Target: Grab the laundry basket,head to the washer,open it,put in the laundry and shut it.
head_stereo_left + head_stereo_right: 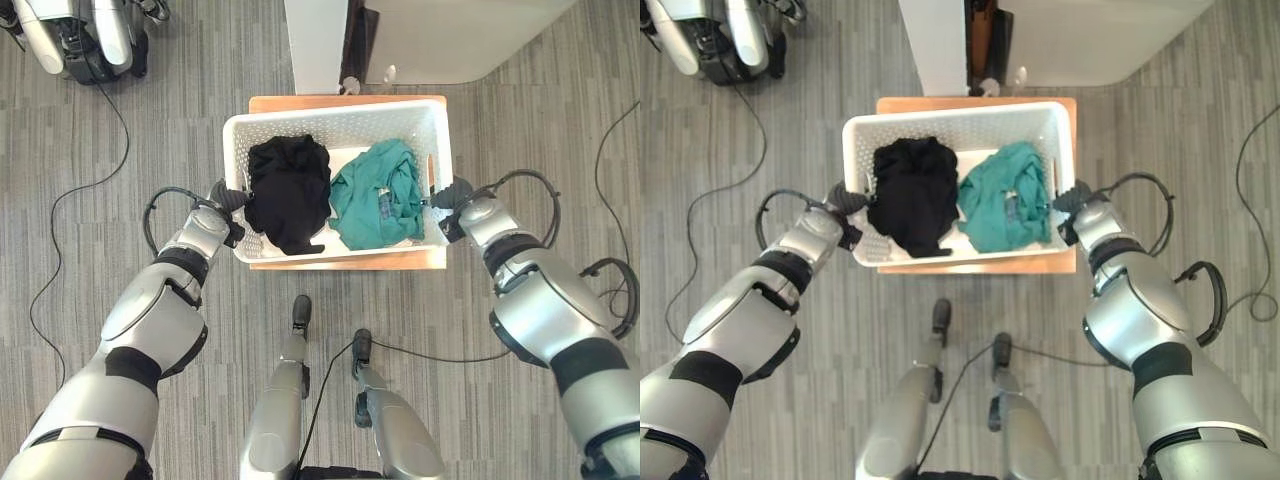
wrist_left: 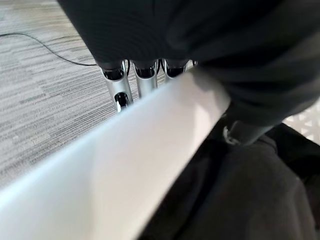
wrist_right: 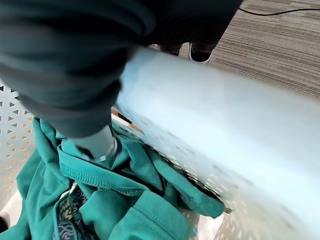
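grab step nearly done: left hand and right hand each clamp a short side of the basket, fingers outside the rim, thumb inside. basket sits on the table, not lifted. black cloth and teal cloth lie between the hands. long axis runs hand to hand. carrying, washer and loading left.

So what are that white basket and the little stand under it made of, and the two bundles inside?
The white perforated laundry basket looks like matte moulded plastic, given its punched hole pattern. The low orange-brown stand seems to be wood or laminate, judging by its flat smooth edge. The black garment and teal garment are soft fabric, with folds and stitched hems.
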Motion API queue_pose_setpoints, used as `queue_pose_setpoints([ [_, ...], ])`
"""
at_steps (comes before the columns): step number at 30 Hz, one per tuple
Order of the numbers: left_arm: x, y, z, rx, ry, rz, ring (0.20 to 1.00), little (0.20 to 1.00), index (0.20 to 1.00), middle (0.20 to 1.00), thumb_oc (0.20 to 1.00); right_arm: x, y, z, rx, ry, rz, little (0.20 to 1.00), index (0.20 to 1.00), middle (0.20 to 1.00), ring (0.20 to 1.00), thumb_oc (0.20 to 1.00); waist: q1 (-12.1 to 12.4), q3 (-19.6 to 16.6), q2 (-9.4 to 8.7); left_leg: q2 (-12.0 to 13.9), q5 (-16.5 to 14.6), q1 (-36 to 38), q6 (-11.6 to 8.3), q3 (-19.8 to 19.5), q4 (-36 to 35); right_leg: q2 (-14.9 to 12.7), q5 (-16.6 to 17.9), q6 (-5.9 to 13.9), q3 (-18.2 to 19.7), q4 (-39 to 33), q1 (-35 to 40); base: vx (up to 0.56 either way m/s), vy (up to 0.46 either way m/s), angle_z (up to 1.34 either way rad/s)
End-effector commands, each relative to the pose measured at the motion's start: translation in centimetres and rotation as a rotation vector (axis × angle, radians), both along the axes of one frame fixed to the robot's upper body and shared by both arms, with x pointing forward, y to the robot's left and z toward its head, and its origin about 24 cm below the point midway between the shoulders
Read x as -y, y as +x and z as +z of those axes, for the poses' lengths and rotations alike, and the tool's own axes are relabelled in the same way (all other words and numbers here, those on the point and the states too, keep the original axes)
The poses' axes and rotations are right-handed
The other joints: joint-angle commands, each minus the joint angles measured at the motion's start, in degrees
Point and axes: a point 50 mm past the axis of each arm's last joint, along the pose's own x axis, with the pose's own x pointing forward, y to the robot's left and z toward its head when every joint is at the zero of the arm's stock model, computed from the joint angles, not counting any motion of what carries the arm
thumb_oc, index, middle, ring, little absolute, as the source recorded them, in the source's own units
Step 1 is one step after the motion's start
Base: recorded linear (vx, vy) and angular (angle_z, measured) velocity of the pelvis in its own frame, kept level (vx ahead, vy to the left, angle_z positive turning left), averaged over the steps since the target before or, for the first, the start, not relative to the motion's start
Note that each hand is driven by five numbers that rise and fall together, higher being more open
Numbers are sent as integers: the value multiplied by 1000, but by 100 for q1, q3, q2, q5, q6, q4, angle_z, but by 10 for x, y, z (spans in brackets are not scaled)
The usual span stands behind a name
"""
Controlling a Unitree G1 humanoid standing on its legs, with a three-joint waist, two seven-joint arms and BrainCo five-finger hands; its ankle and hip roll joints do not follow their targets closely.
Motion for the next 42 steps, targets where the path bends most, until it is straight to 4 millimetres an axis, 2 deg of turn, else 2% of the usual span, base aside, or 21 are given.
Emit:
queue_pose_setpoints([
  [1,20,1,-8,-22,95,-87,200,200,200,200,200,8,-2,-4,13,-49,5,200,200,200,200,200,-75,-108,-187,26,-593,89,-102,93,382,-611,163,332,-196,330,-673,0,0,0],
  [7,24,-1,-12,-2,100,-116,200,200,200,200,200,9,-3,-5,39,-42,21,200,200,200,200,200,-95,-141,-194,25,-626,143,-94,97,374,-613,137,339,-176,344,-643,10,0,0],
  [10,20,-8,-21,22,97,-164,200,200,200,200,200,15,-8,2,119,7,80,200,200,200,200,200,-167,-310,-218,49,-761,375,-77,135,380,-619,47,356,-116,388,-472,55,-1,-2],
  [16,14,-18,-16,83,94,-228,200,200,200,200,200,37,-33,1,196,49,128,200,200,200,200,200,-280,-572,-250,121,-938,732,-69,182,421,-611,-107,361,-45,496,-186,58,-38,-8],
  [17,13,-25,-6,127,78,-285,200,200,200,200,200,58,-50,-5,188,49,116,200,200,200,200,200,-327,-689,-262,149,-1003,877,-60,208,448,-600,-129,365,-35,502,-49,44,-34,-6],
  [18,14,-25,-7,124,79,-287,200,200,200,200,200,59,-51,-6,186,51,114,200,200,200,200,200,-313,-691,-267,150,-1007,890,-60,210,448,-599,-130,365,-33,499,-36,82,-46,-4],
  [21,15,-37,0,137,83,-371,200,200,200,200,200,96,-84,-13,155,30,75,200,200,200,200,200,-391,-868,-279,215,-1103,1161,-52,236,515,-572,-186,364,-16,510,208,81,-53,-16],
  [22,20,-42,-2,122,76,-415,200,200,200,200,200,121,-111,-16,134,25,35,200,200,200,200,200,-463,-967,-285,244,-1161,1296,-64,216,585,-549,-246,350,-14,527,357,66,-63,-22],
  [23,23,-42,-2,120,77,-422,200,200,200,200,200,123,-114,-17,132,27,28,200,200,200,200,200,-428,-969,-281,245,-1166,1308,-65,210,588,-548,-248,349,-22,524,374,86,-90,-9],
  [24,31,-44,-6,99,77,-464,200,200,200,200,200,145,-140,-26,85,30,-18,200,200,200,200,200,-496,-1084,-296,288,-1216,1426,-85,160,645,-517,-294,333,-24,512,521,48,-47,2],
  [27,41,-45,-9,82,86,-502,200,200,200,200,200,159,-164,-33,50,36,-54,200,200,200,200,200,-570,-1185,-324,319,-1271,1493,-112,97,773,-488,-309,322,5,486,636,18,-27,0],
  [28,49,-46,-14,61,87,-531,200,200,200,200,200,170,-182,-33,35,48,-82,200,200,200,200,200,-537,-1193,-359,274,-1394,1469,-139,-171,1035,-472,-297,323,127,488,661,-56,15,-10],
  [29,53,-46,-16,55,87,-542,200,200,200,200,200,171,-188,-36,25,61,-85,200,200,200,200,200,-543,-1179,-385,175,-1457,1444,-161,-485,1178,-486,-279,318,215,503,640,-140,111,-21],
  [30,64,-46,-19,52,80,-564,200,200,200,200,200,171,-198,-45,19,122,-99,200,200,200,200,200,-548,-1154,-394,-100,-1659,1459,-150,-1250,1482,-498,-185,343,477,595,541,-86,98,-46],
  [31,64,-46,-19,51,79,-565,200,200,200,200,200,171,-198,-46,18,122,-101,200,200,200,200,200,-541,-1174,-383,-87,-1701,1473,-144,-1254,1478,-486,-217,342,470,586,557,-91,153,-75],
  [32,68,-46,-23,41,68,-572,200,200,200,200,200,167,-200,-53,13,164,-99,200,200,200,200,200,-604,-1208,-350,-173,-1854,1583,-116,-1509,1468,-475,-181,387,651,623,489,-10,161,-85],
  [35,75,-47,-29,30,43,-579,200,200,200,200,200,156,-199,-63,24,236,-88,200,200,200,200,200,-733,-1153,-179,-412,-2123,1724,-7,-1487,1620,-499,50,559,1249,831,162,-122,315,-77],
  [37,66,-46,-30,26,28,-549,200,200,200,200,200,143,-187,-68,24,268,-48,200,200,200,200,200,-677,-1106,-99,-499,-2395,1792,134,-1095,1619,-567,357,806,1641,709,-98,-235,362,-149],
  [38,60,-46,-31,24,15,-536,200,200,200,200,200,136,-182,-71,22,280,-33,200,200,200,200,200,-628,-1060,-85,-529,-2422,1752,203,-694,1634,-661,574,963,1814,641,-305,-277,326,-212],
  [40,48,-49,-34,5,20,-509,200,200,200,200,200,126,-179,-79,8,302,-12,200,200,200,200,200,-554,-940,-36,-442,-2458,1659,300,-148,1762,-790,458,898,1456,769,-500,-271,215,-223],
  [42,35,-53,-41,-32,20,-482,200,200,200,200,200,118,-180,-87,-14,323,7,200,200,200,200,200,-478,-869,19,-374,-2374,1625,378,253,1768,-986,138,752,545,1273,-423,-279,124,-189],
])
